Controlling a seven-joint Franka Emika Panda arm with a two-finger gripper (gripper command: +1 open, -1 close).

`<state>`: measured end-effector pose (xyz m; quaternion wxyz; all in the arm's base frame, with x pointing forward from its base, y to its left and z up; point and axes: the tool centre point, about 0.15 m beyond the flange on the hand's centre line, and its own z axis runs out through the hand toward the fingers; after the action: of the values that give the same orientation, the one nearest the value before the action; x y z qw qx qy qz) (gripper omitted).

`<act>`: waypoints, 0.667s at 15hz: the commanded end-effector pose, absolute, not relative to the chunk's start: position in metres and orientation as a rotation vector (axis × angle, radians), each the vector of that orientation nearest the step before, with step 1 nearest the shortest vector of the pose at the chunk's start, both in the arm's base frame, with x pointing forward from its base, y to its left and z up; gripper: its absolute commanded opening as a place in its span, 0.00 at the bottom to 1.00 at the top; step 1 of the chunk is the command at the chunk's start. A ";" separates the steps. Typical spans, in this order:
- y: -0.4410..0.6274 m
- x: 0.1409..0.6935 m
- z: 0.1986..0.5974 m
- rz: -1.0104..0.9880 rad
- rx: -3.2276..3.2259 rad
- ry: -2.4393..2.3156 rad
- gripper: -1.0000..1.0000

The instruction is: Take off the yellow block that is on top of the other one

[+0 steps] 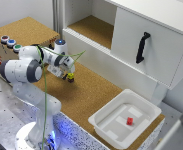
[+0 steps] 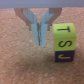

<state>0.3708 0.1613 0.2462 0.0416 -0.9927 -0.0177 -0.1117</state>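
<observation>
A white cabinet (image 1: 151, 45) with a black handle (image 1: 142, 47) fills the exterior view's right, with an open cork-lined shelf (image 1: 93, 30) beside it. Below runs the cork tabletop (image 1: 91, 95), and the white robot arm (image 1: 26, 70) rises from a base at the exterior view's lower left, reaching out over the cork. A white tray (image 1: 108, 127) sits at the tabletop's near corner on the exterior view's right, with a small red cube (image 1: 129, 120) lying inside it, well apart from the arm. At the exterior view's upper left a cork-topped box carries three coloured buttons (image 1: 10, 43). A thin green cable (image 1: 44, 95) hangs down along the arm.

The claw (image 2: 41, 39) is down near the cork, and in the wrist view its two pale fingers (image 2: 34, 27) are pressed together at the tips with nothing between them, so it is clenched on empty air. Just beside the fingertips stands a stack of a yellow block on a dark purple one. The yellow block (image 2: 64, 35), marked with the letters T and S, sits squarely on the lower block (image 2: 65, 56), which shows a J on a dark face. The stack is upright on the cork, and nothing stands between it and the claw.
</observation>
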 end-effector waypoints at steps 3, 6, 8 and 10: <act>0.051 0.388 0.262 -0.445 -3.166 0.372 0.00; -0.001 0.372 0.287 -0.502 -3.157 0.547 0.00; -0.005 0.366 0.292 -0.506 -3.160 0.550 0.00; 0.000 0.366 0.291 -0.487 -3.165 0.521 0.00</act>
<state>0.3925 0.0207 0.2706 -0.0350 -0.9774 0.1604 -0.1329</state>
